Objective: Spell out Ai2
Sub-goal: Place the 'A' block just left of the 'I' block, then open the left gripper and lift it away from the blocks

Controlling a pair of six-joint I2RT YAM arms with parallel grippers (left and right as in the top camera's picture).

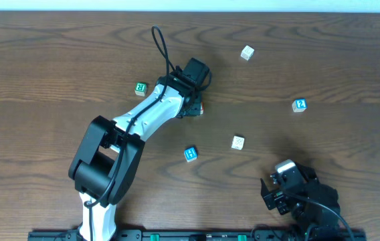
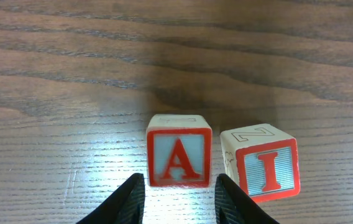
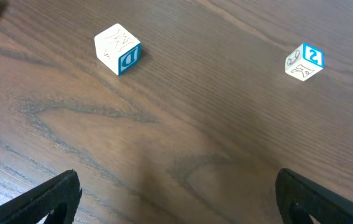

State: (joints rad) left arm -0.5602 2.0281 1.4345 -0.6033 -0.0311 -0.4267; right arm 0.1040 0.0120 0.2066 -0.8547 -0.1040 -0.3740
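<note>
The red "A" cube (image 2: 179,158) stands upright on the wooden table, with the red "I" cube (image 2: 263,165) close on its right, turned slightly and a small gap between them. My left gripper (image 2: 179,190) is open, its fingertips (image 2: 134,196) flanking the A cube's lower edge with thin gaps on both sides. From overhead the left gripper (image 1: 197,106) covers most of both cubes. The blue "2" cube (image 1: 300,105) lies apart at the right, also seen as the "2" cube (image 3: 304,62). My right gripper (image 3: 176,205) is wide open over bare wood, at the near right (image 1: 270,194).
A green-lettered cube (image 1: 140,88) sits left of the left arm. A blue "H" cube (image 1: 191,154) and a white cube (image 1: 237,142), showing a blue "D" face (image 3: 117,48), lie mid-table. Another white cube (image 1: 247,52) is at the back.
</note>
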